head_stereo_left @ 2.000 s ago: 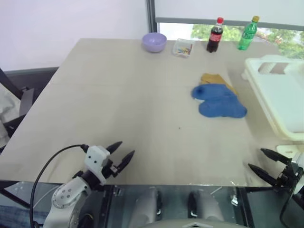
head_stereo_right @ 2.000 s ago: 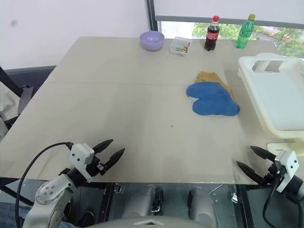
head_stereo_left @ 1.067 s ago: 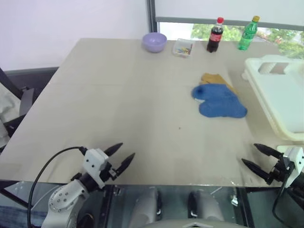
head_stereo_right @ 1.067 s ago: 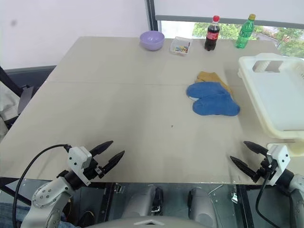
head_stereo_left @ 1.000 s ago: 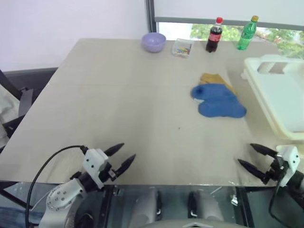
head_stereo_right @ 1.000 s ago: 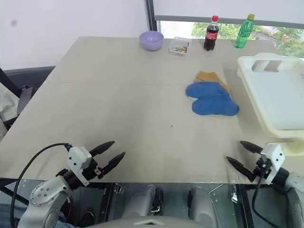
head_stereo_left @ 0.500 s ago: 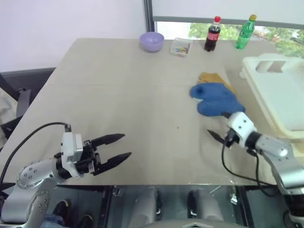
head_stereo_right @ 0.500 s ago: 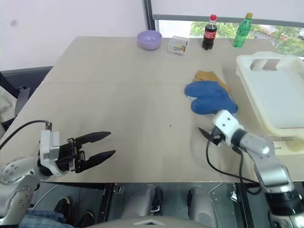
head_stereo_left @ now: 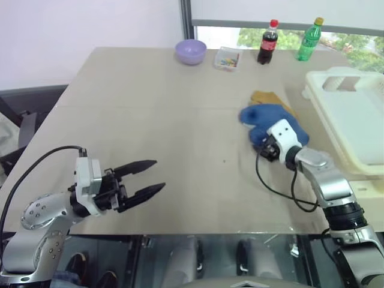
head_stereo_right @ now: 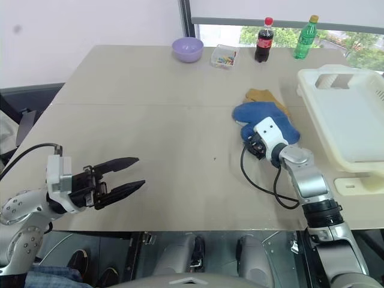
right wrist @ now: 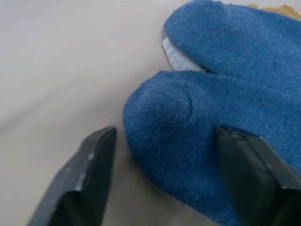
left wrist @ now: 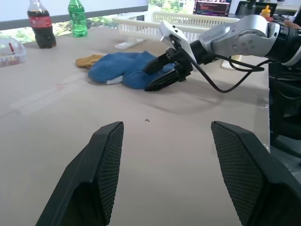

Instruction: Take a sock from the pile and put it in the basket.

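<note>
Sock lies between right hand's parted fingers, ungripped.

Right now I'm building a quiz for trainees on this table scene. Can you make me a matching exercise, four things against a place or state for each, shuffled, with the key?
Things:
1. sock
2. basket
3. lilac bowl
4. left gripper

Places or states:
A. at the table's right side, nothing in it
B. open, above the table's near left edge, holding nothing
C. at the far edge, left of the small clear box
D. blue, its toe between the right gripper's open fingers

Pairs: 1-D, 2-A, 3-C, 4-B
</note>
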Robot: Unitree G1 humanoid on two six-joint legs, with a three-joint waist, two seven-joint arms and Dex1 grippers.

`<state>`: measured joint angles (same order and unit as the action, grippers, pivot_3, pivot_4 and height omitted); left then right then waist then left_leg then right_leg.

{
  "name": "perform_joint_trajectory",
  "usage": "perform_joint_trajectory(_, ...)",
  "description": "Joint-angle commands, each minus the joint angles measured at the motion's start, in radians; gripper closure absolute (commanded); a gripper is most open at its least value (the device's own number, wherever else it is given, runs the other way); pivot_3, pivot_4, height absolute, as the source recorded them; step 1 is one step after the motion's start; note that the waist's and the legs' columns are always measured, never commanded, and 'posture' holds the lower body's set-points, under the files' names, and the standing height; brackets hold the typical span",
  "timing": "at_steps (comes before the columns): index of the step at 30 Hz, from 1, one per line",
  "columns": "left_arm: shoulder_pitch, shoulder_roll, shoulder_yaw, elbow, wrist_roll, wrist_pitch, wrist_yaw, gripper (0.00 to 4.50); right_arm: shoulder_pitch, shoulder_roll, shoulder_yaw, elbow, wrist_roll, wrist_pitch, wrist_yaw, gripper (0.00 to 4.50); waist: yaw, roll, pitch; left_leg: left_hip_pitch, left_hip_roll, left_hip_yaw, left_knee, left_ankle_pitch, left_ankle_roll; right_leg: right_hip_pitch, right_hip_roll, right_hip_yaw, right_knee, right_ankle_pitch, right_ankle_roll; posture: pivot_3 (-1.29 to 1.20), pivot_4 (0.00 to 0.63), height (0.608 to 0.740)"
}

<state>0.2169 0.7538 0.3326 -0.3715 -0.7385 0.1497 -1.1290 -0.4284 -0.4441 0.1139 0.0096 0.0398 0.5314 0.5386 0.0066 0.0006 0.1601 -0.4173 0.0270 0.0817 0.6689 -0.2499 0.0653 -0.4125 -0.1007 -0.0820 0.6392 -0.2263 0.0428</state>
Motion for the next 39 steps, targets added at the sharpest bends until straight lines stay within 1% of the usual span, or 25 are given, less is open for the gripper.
perform_joint_trajectory(1,0.016,-0.009,0.023,-0.014,0.008,-0.009,-0.004,1.33,-0.005,-0.001,0.006,-0.026,-0.007,-0.024,0.003,2.75,-0.003,0.000,0.000,0.000,0.000,0.000,0.000,0.000,0.000,0.000,0.000,0.000,0.000,0.000,0.000,0.00,0.150,0.733)
perform_joint_trajectory(3,0.025,-0.014,0.026,-0.017,0.012,-0.009,-0.002,1.33,-0.001,0.003,0.015,-0.031,-0.010,-0.026,0.004,3.66,-0.007,0.000,0.000,0.000,0.000,0.000,0.000,0.000,0.000,0.000,0.000,0.000,0.000,0.000,0.000,0.00,0.150,0.733)
perform_joint_trajectory(5,0.030,-0.016,0.028,-0.024,0.011,-0.005,0.002,1.33,0.000,0.006,0.020,-0.033,-0.013,-0.031,0.003,4.48,-0.014,0.000,0.000,0.000,0.000,0.000,0.000,0.000,0.000,0.000,0.000,0.000,0.000,0.000,0.000,0.00,0.150,0.733)
perform_joint_trajectory(10,0.040,-0.015,0.035,-0.028,0.008,-0.002,0.002,1.33,0.004,0.005,0.033,-0.064,-0.011,-0.041,0.020,4.48,-0.019,0.000,0.000,0.000,0.000,0.000,0.000,0.000,0.000,-0.001,0.000,0.000,0.001,0.000,0.000,0.00,0.150,0.733)
perform_joint_trajectory(12,0.044,-0.014,0.037,-0.028,0.010,-0.001,0.001,1.33,0.010,0.002,0.040,-0.117,0.020,0.038,0.054,4.48,-0.020,0.000,0.000,0.000,0.000,0.000,0.000,0.000,0.000,-0.001,0.000,0.000,0.001,0.000,0.000,0.00,0.150,0.733)
perform_joint_trajectory(16,0.047,-0.014,0.040,-0.029,0.009,0.001,0.001,1.33,0.029,-0.001,0.070,-0.267,0.131,0.237,0.143,4.48,-0.019,0.000,0.000,0.000,0.001,0.000,0.000,0.000,0.000,-0.001,0.000,0.001,0.002,0.000,0.000,0.00,0.150,0.733)
perform_joint_trajectory(18,0.047,-0.015,0.038,-0.030,0.009,0.002,0.003,1.33,0.046,-0.015,0.123,-0.349,0.197,0.336,0.206,4.48,-0.019,0.000,0.000,0.000,0.001,0.000,0.000,-0.001,0.001,-0.001,0.000,0.001,0.002,0.000,0.000,0.00,0.150,0.733)
perform_joint_trajectory(20,0.046,-0.017,0.036,-0.029,0.006,0.003,0.003,1.33,0.052,-0.031,0.173,-0.402,0.237,0.379,0.252,4.48,-0.019,0.000,0.000,0.000,0.001,-0.001,0.000,-0.002,0.003,-0.001,0.000,0.000,0.002,0.000,-0.001,0.00,0.150,0.733)
perform_joint_trajectory(22,0.042,-0.017,0.029,-0.025,0.007,0.004,-0.001,1.33,0.035,0.000,0.205,-0.421,0.283,0.431,0.261,4.48,-0.019,-0.001,0.001,0.000,0.001,-0.001,0.000,-0.002,0.004,-0.002,-0.001,0.000,0.001,-0.001,-0.002,0.00,0.150,0.733)
perform_joint_trajectory(24,0.025,-0.015,0.020,-0.011,0.004,0.010,-0.009,1.33,-0.007,0.070,0.256,-0.390,0.305,0.432,0.261,4.48,-0.021,-0.001,0.001,0.000,0.001,-0.001,0.000,-0.002,0.004,-0.002,-0.001,0.000,0.001,-0.001,-0.002,0.00,0.150,0.733)
perform_joint_trajectory(26,0.008,-0.015,0.009,0.001,0.005,0.015,-0.017,1.33,-0.044,0.140,0.304,-0.316,0.271,0.397,0.221,3.82,-0.022,-0.001,0.001,0.001,0.001,-0.001,0.000,-0.002,0.004,-0.002,-0.001,0.000,0.002,-0.001,-0.002,0.00,0.150,0.733)
perform_joint_trajectory(28,-0.005,-0.017,0.000,0.007,0.009,0.020,-0.021,1.33,-0.069,0.191,0.320,-0.261,0.237,0.365,0.174,3.06,-0.021,-0.001,0.001,0.001,0.002,-0.001,0.000,-0.002,0.003,-0.002,0.001,0.000,0.002,-0.001,-0.002,0.00,0.150,0.733)
perform_joint_trajectory(30,-0.012,-0.018,-0.003,0.009,0.012,0.024,-0.023,1.33,-0.097,0.228,0.289,-0.245,0.238,0.381,0.131,2.12,-0.017,-0.002,0.001,0.001,0.002,-0.001,0.000,-0.002,0.002,-0.002,0.000,-0.001,0.002,-0.001,-0.002,0.00,0.150,0.733)
perform_joint_trajectory(31,-0.013,-0.019,-0.004,0.008,0.012,0.025,-0.023,1.33,-0.099,0.228,0.269,-0.264,0.257,0.397,0.136,1.63,-0.017,-0.002,0.001,0.000,0.001,-0.001,0.000,0.000,0.000,-0.002,0.000,-0.001,0.002,-0.001,-0.002,0.00,0.150,0.733)
perform_joint_trajectory(32,-0.012,-0.019,-0.003,0.006,0.012,0.025,-0.023,1.33,-0.095,0.212,0.245,-0.297,0.284,0.421,0.150,1.28,-0.016,-0.002,0.001,0.000,0.001,-0.001,0.000,0.001,-0.001,-0.002,-0.001,-0.001,0.002,0.000,-0.002,0.00,0.150,0.733)
perform_joint_trajectory(36,-0.001,-0.017,0.010,0.003,0.007,0.028,-0.024,1.33,-0.041,0.070,0.155,-0.443,0.369,0.482,0.215,1.28,-0.015,-0.002,0.001,-0.002,-0.003,-0.001,0.000,0.000,0.000,-0.002,-0.004,-0.001,-0.001,0.001,0.000,0.00,0.150,0.733)
perform_joint_trajectory(39,0.007,-0.019,0.013,0.005,0.012,0.024,-0.027,1.33,-0.012,-0.021,0.099,-0.433,0.357,0.472,0.205,1.28,-0.018,-0.003,0.001,-0.002,-0.002,-0.001,0.000,-0.001,0.000,-0.002,-0.004,-0.001,-0.002,0.000,0.000,0.00,0.150,0.733)
